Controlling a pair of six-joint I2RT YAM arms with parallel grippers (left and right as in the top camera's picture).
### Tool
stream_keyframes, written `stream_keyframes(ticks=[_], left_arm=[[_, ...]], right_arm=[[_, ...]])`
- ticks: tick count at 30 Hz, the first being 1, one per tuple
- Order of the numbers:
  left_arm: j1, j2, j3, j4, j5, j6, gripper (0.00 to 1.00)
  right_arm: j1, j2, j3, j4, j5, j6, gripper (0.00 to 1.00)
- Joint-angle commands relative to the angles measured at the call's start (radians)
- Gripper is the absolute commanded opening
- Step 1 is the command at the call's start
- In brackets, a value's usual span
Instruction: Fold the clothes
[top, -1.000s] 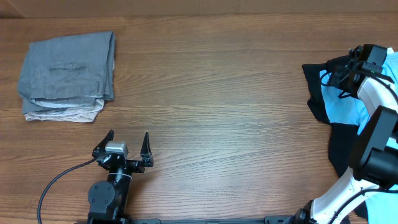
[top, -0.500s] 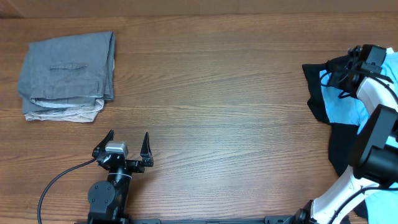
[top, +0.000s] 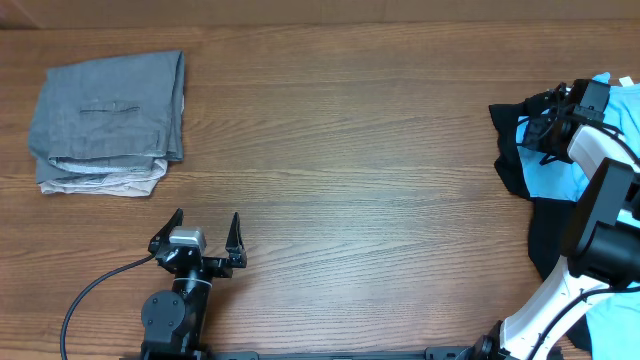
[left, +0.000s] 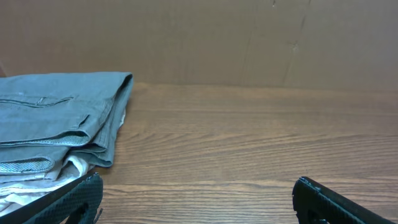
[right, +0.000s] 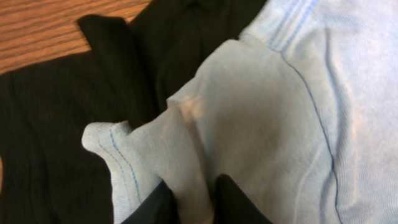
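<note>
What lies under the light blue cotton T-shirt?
A plain black fabric garment; part of it shows beside the light blue cotton T-shirt, the rest is covered.

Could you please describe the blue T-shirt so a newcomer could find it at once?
Go to the table's right edge. The T-shirt lies on a black garment, pinched by the right gripper; it is the only light blue cloth, the folded pile far left being grey.

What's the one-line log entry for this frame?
right fingers: pinching blue T-shirt | left fingers: open, empty | black garment: under shirt
</note>
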Motion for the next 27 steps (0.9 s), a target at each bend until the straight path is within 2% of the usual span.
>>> stream_keyframes(ticks=[1, 15, 20, 27], left_arm=[[-0.007, -0.011, -0.006, 0.003, -0.010, 0.018, 1.00], [-0.007, -0.011, -0.006, 0.003, -0.010, 0.018, 1.00], [-0.007, -0.011, -0.006, 0.003, -0.010, 0.018, 1.00], [-0.006, -0.011, -0.006, 0.003, -0.010, 0.018, 1.00]], right_arm=[[0.005, -0.002, 0.032, -0.004, -0.001, 0.005, 0.23], [0.005, -0.046, 0.121, -0.167, -0.040, 0.035, 0.46], [0.035, -0.053, 0.124, -0.188, -0.044, 0.034, 0.47], [0.095, -0.053, 0.134, -0.173, 0.154, 0.037, 0.47]])
